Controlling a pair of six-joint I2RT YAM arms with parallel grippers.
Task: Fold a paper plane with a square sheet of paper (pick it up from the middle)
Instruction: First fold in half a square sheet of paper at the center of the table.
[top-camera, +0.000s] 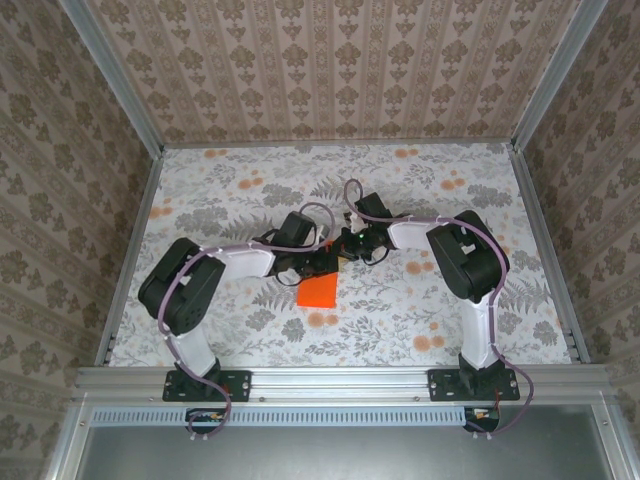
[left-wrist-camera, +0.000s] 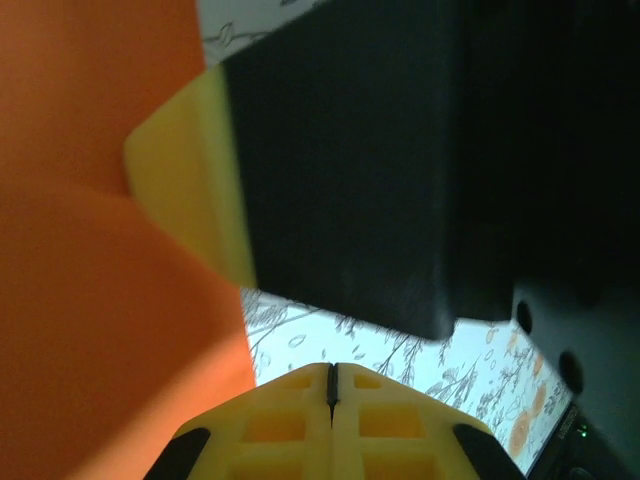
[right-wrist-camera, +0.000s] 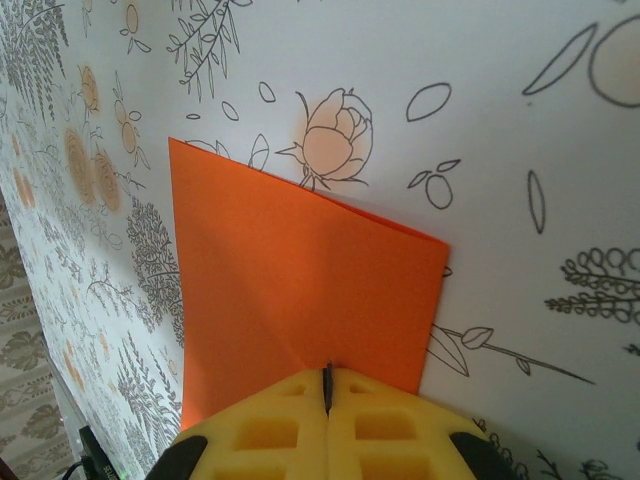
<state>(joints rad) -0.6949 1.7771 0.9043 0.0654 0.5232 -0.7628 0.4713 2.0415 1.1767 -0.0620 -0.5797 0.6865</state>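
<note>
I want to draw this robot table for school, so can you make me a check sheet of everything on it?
Surface: floral-print tabletop, flat.
Job's things: square sheet of paper, bright orange, at the centre where both arms meet, bent along a crease.
Clutter: nothing seen.
Grippers: left gripper shut, the paper right beside it; right gripper shut, the paper's edge at its fingertips, apparently pinched.
Cables: purple cables run along both arms, looping near the wrists.
Surroundings: patterned walls on three sides; metal rail at the near edge.
</note>
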